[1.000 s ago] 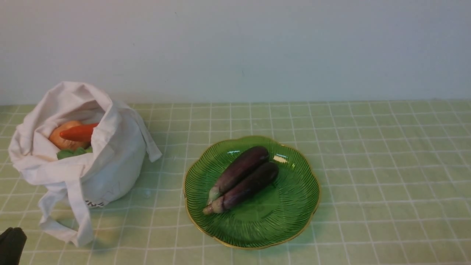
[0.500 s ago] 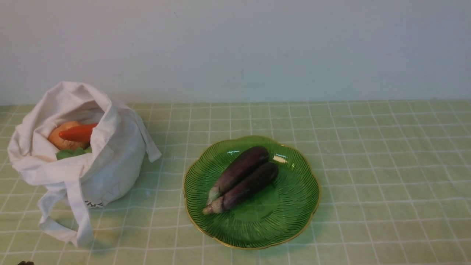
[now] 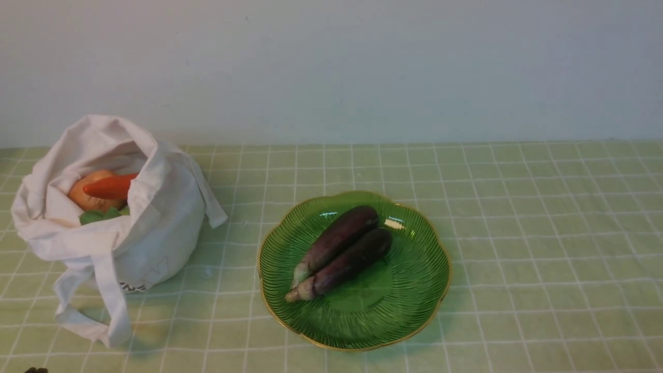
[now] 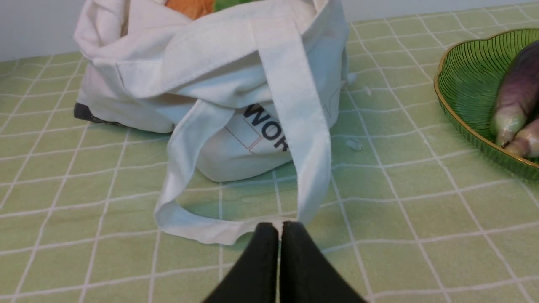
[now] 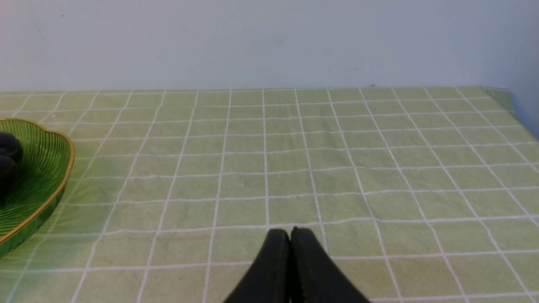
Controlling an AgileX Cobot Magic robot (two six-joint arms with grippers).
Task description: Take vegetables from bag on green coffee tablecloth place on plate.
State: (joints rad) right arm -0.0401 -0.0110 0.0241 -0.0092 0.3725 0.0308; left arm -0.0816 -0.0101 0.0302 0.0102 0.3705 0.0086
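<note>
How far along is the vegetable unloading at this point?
Partly done: two eggplants lie on the plate. Nothing is in hand; the left gripper and right gripper are shut and empty. Left in the bag: an onion, an orange-red vegetable and green leaves.

**Plain Pale Wall Under Soft Light**

A smooth, pale blue-grey wall (image 3: 362,72) forms the backdrop. Soft, dim light lends the wall's left part a faint pinkish cast, its right part a cooler one. Small dark marks (image 3: 247,19) dot the wall's face. A bluer surface (image 5: 528,63) shows beside the wall in the right wrist view.
</note>
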